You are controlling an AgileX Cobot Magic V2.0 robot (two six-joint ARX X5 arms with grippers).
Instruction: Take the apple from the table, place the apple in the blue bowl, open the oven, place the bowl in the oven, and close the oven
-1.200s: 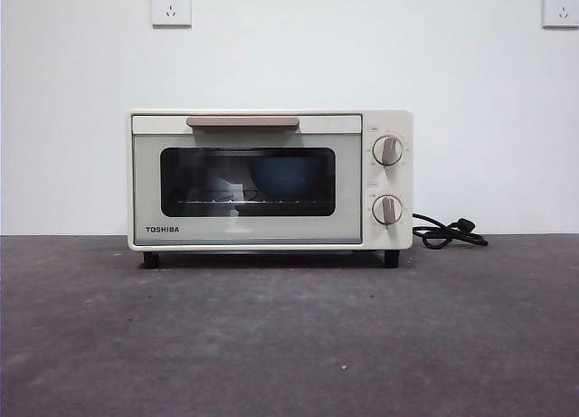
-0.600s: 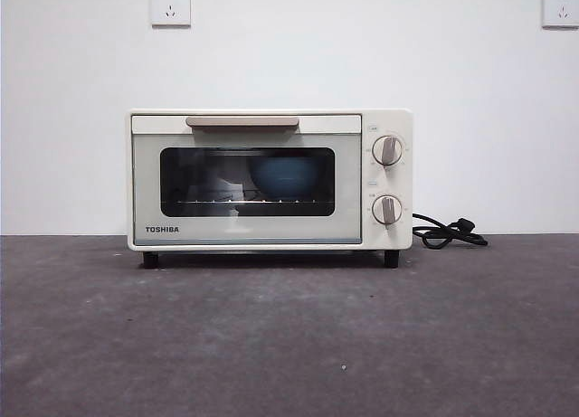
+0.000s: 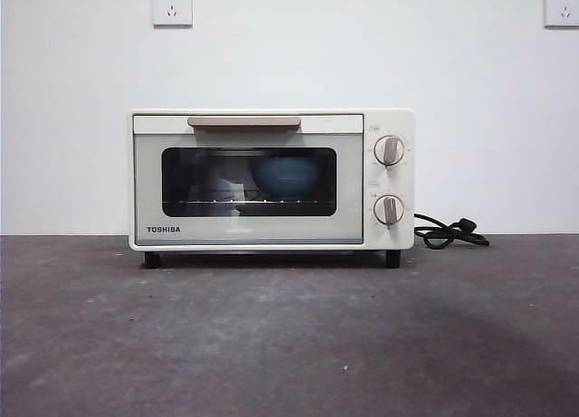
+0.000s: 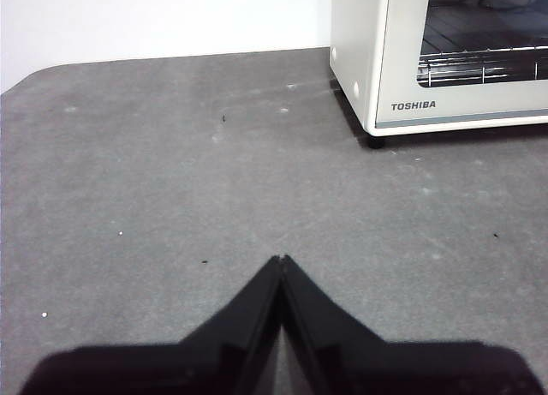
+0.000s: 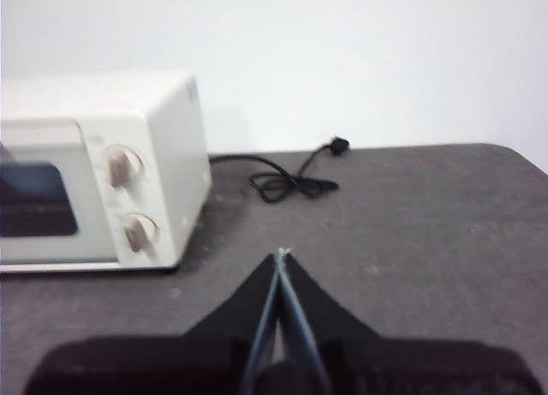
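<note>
Since the oven [image 3: 271, 180] is shut with the blue bowl [image 3: 286, 176] inside, nothing is left — both pincers, left [image 4: 280, 260] and right [image 5: 281, 254], are clenched empty.

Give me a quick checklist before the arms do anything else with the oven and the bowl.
1. Oven door shut: ok.
2. Blue bowl on the rack inside: ok, seen through the window.
3. Apple in the bowl: cannot tell, the rim hides it.
4. Left gripper away from the oven, jaws shut, empty: ok.
5. Right gripper away from the oven, jaws shut, empty: ok.
6. Cord beside the oven, out of the way: ok.
</note>
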